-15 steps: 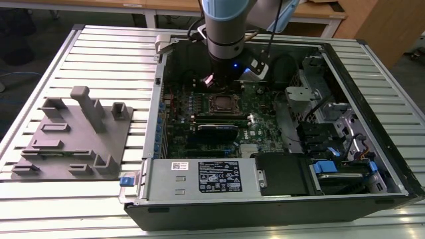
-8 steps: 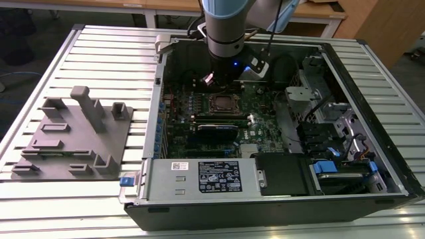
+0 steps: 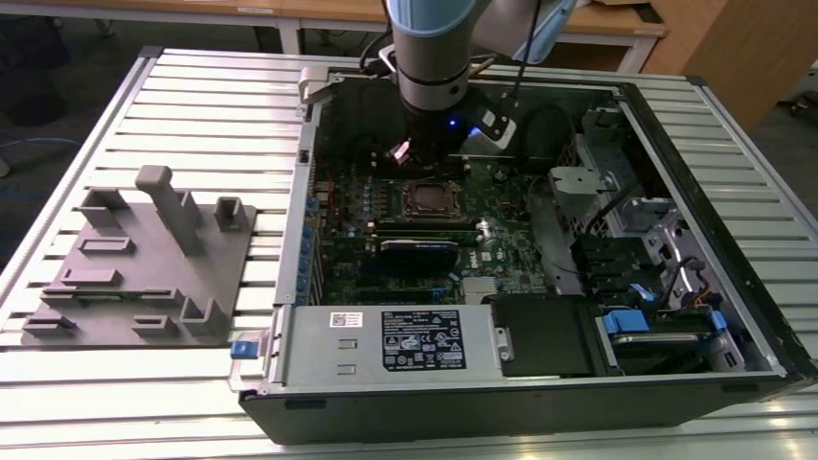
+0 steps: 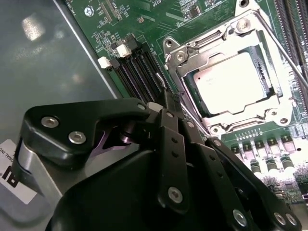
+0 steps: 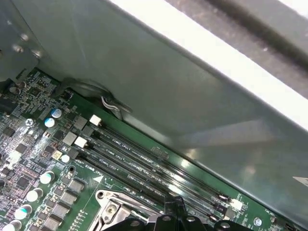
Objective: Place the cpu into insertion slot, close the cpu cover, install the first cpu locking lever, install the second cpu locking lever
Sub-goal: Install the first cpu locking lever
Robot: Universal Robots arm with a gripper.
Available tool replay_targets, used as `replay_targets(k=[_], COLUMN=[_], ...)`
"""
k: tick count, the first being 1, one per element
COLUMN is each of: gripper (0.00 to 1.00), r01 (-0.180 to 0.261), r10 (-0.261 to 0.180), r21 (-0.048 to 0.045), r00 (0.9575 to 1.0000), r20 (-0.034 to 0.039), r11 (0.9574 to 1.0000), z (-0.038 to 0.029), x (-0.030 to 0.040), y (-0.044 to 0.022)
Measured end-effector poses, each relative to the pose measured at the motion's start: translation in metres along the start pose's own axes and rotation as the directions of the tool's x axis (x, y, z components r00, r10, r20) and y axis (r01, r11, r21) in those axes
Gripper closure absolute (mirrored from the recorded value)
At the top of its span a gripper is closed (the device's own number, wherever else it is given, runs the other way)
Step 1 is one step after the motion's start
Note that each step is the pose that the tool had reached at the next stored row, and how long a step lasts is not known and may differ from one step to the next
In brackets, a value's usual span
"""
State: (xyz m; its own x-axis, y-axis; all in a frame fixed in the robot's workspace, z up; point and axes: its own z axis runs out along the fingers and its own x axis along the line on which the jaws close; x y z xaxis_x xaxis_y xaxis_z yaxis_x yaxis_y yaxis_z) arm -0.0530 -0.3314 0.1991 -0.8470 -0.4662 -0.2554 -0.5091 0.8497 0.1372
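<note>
**Claw** point(image 4: 168, 99): black, fingers drawn together with nothing seen between them. The tip is just beside the slot rim, on the side of the memory slots point(image 4: 139, 72).

**Cpu** point(image 4: 236, 82): lies flat in the slot point(image 5: 110, 209), its bright metal face showing through the cut-out of the cover point(image 4: 211, 50). The cover looks lowered over it.

**Lever** point(image 4: 284, 48): a thin wire rod along the slot's far edge. Whether it is latched cannot be told.

**Step in hand (judged)**: the locking levers. The work likely calls for a steady push down and sideways, so that the wire hooks under its tab. The tip should stay off the cpu face and the memory slots.

**Board** point(image 4: 159, 19): green, lying flat in the open case point(image 5: 192, 96). A labelled power supply point(image 3: 383, 340) sits at the near end in the exterior view.

**Bench** point(image 3: 192, 105): ribbed aluminium. It carries the case and a grey fixture point(image 3: 141, 259) on the exterior view's left.

**Room**: wooden desks point(image 3: 614, 29) stand behind.
</note>
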Motion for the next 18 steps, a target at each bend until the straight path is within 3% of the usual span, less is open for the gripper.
replay_targets(k=[10,18], gripper=[0.89,0.89], r01=[0.02,0.027], r10=[-0.02,-0.027], r21=[-0.0043,-0.0023], r00=[0.9998,0.9996], r20=[-0.0033,-0.0065], r11=[0.9998,0.9996], z=[0.0038,0.0057], x=[-0.0017,-0.0041], y=[-0.002,-0.0039])
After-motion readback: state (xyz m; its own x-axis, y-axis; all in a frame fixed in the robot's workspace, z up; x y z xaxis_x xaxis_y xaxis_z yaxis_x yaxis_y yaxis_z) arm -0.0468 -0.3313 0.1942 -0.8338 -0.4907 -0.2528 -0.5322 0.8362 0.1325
